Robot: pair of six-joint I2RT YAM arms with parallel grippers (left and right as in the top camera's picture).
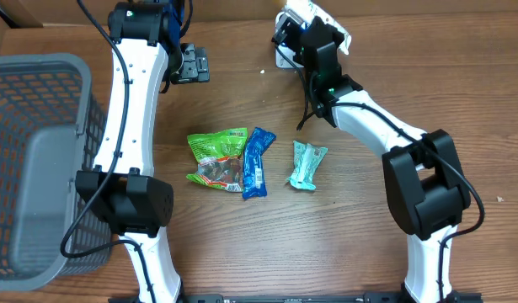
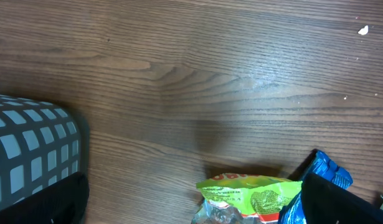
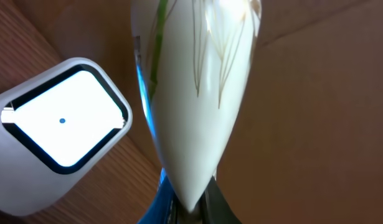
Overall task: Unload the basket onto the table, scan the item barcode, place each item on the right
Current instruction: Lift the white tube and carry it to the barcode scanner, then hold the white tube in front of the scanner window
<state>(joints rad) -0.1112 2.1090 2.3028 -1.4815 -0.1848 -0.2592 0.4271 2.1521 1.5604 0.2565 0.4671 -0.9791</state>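
Note:
My right gripper [image 3: 191, 210] is shut on the bottom edge of a white glossy packet [image 3: 194, 81], which stands up in front of the wrist camera. The white scanner [image 3: 61, 121], its window lit, sits just left of the packet. From overhead, the right gripper [image 1: 302, 35] holds the white packet [image 1: 326, 21] at the table's far edge, over the scanner [image 1: 283, 57]. No barcode shows on the packet's visible face. My left gripper [image 1: 191, 64] hovers at the far left, open and empty. In its wrist view the left gripper [image 2: 194, 202] has its dark fingers [image 2: 61, 200] spread wide over bare wood.
A green snack packet [image 1: 218, 158], a blue packet [image 1: 257, 162] and a teal packet [image 1: 307, 164] lie side by side mid-table. The green packet [image 2: 247, 194] and blue packet [image 2: 329, 172] show by the left gripper's right finger. A grey mesh basket [image 1: 40, 160] stands at the left edge.

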